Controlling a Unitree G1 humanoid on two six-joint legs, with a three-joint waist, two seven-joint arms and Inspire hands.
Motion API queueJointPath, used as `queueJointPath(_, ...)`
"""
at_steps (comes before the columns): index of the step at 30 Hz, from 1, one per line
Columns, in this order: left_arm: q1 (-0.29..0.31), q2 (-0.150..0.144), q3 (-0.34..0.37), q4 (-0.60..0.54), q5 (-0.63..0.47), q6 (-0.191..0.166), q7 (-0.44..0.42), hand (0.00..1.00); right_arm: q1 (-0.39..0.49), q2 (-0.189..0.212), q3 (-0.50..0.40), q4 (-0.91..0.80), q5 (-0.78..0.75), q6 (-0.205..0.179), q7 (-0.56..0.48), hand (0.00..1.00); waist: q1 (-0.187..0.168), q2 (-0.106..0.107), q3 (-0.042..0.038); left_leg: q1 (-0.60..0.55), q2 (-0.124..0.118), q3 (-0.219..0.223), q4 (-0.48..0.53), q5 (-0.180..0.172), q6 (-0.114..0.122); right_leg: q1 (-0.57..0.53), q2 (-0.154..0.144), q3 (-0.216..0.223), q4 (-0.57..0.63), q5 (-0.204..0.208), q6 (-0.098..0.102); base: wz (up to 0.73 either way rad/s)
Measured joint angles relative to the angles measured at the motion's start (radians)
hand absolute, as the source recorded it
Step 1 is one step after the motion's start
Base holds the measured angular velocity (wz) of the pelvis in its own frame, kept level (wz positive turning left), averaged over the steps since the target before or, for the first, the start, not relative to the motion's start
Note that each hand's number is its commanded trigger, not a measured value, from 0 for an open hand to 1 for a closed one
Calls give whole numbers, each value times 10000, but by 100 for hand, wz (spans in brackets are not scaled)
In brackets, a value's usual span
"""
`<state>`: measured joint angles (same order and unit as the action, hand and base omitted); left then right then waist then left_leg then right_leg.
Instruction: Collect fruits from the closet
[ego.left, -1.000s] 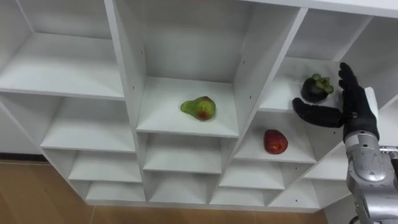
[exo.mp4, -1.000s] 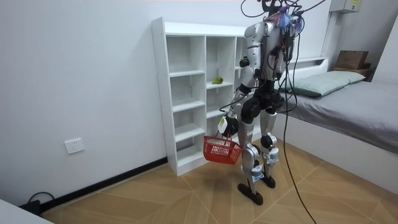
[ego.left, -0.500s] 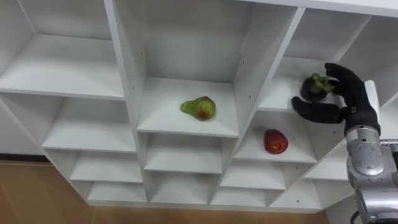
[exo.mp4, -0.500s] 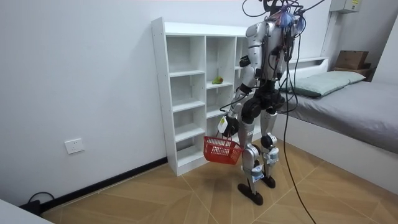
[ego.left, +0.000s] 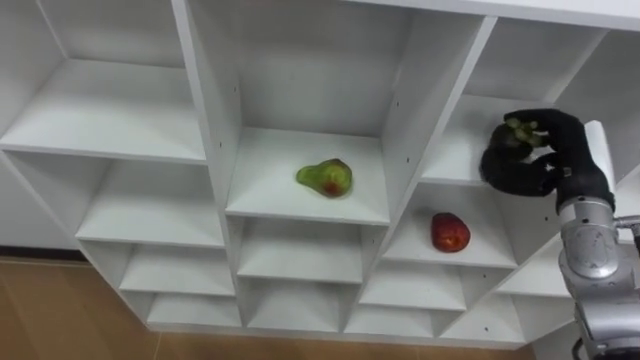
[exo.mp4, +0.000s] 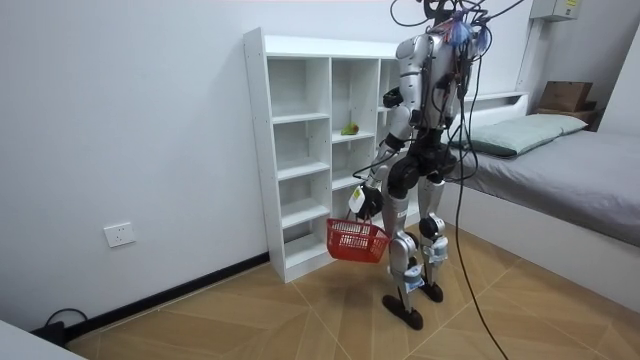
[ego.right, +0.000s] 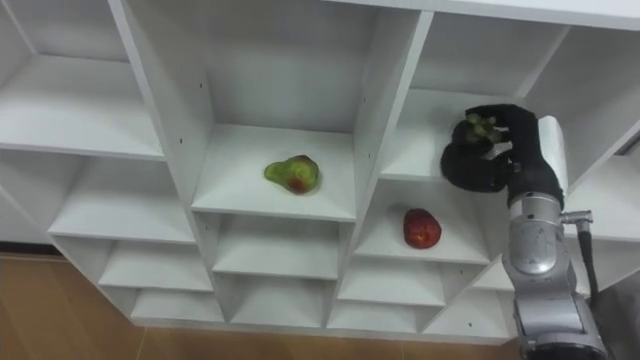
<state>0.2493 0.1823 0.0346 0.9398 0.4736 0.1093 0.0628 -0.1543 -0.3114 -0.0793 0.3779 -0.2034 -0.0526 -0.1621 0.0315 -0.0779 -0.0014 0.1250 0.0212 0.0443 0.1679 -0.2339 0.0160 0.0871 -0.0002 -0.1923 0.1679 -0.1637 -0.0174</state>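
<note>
The dark fruit (ego.left: 516, 131) is at the closet's upper right shelf (ego.left: 452, 168), near its front edge, with the right hand (ego.left: 548, 160) and its fingers curled round it. A loose hold could drop it off that edge — missing the red basket (exo.mp4: 355, 241) hanging from the left hand (exo.mp4: 358, 202).

The right robot hand (ego.left: 558, 150) is black and glove-like, with a flat white plate along its back. Below it come a ringed silver wrist and a smooth silver-grey forearm shell, with a thin dark cable beside it. In the room view the body is silver-grey with black joints, and dark cables bunch at the head.
</note>
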Motion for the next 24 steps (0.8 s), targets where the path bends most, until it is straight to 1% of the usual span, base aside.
queueJointPath(13,-123,-2,-22,-2,-36,-57,170,100,52,0,161,-65,52,-39,29,100,-42,-19,-4,0,-9,9,-9,0,1,1,1,33,-29,-2,1,0)
queueJointPath(15,-126,-2,-19,-103,-40,-57,174,100,124,1,161,-70,60,-118,2,100,-55,-19,-8,0,-8,7,-10,0,1,5,-1,21,-27,-2,1,0)
queueJointPath(24,-134,-4,-13,-203,-98,-65,205,100,222,2,166,-271,224,-96,-18,100,-46,20,-34,-22,11,44,-5,-1,0,-22,14,29,-2,1,-2,0)
